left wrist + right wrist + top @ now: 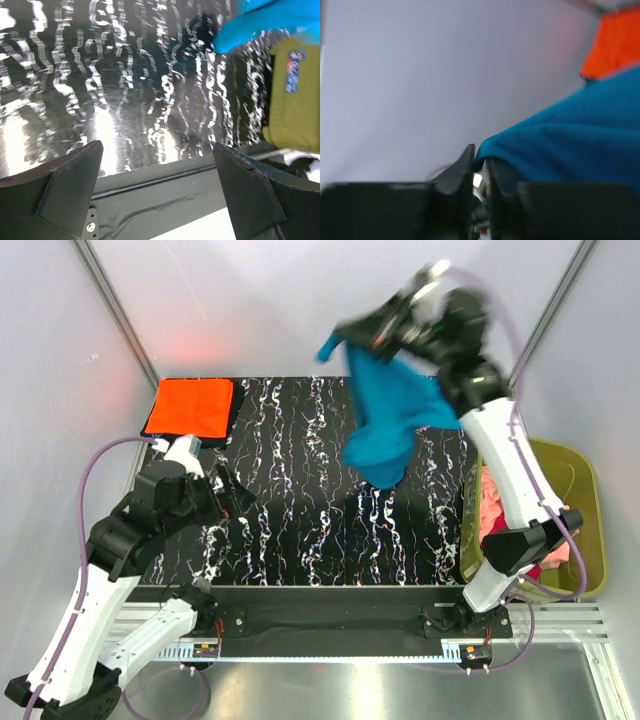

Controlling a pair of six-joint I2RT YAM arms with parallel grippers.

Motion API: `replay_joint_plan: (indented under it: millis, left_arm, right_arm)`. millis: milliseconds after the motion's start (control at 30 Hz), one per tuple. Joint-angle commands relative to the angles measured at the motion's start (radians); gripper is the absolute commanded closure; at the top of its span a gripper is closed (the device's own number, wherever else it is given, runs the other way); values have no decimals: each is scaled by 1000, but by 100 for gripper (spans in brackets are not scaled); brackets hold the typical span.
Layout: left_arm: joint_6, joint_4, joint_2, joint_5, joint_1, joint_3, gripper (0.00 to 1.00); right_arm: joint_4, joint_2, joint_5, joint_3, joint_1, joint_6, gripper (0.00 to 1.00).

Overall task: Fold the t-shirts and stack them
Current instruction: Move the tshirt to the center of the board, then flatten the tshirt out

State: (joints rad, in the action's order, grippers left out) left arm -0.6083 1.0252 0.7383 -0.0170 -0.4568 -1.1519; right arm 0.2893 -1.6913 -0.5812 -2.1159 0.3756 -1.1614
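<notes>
Teal shirt (392, 425) pinched in closed right gripper (479, 157), hung at 1 o'clock. Left gripper (157, 147) spread wide, empty, at 8 o'clock. Step judged: laying out. Next: shirt to be lowered flat.

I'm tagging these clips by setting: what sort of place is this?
Probably a robotics lab test cell, not a home: bare white panel walls box in a black marbled table, and an olive bin holding pink shirts sits beside it.
</notes>
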Motion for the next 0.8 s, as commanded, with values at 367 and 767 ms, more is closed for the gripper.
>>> replay_joint_plan:
  millis: [367, 767]
  left_arm:
    - [-4, 50, 79, 106, 4, -58, 1]
    - [96, -221, 513, 77, 9, -46, 3]
  right_arm:
    - [633, 190, 435, 608, 174, 555, 31]
    - [404, -140, 483, 567, 0, 520, 30]
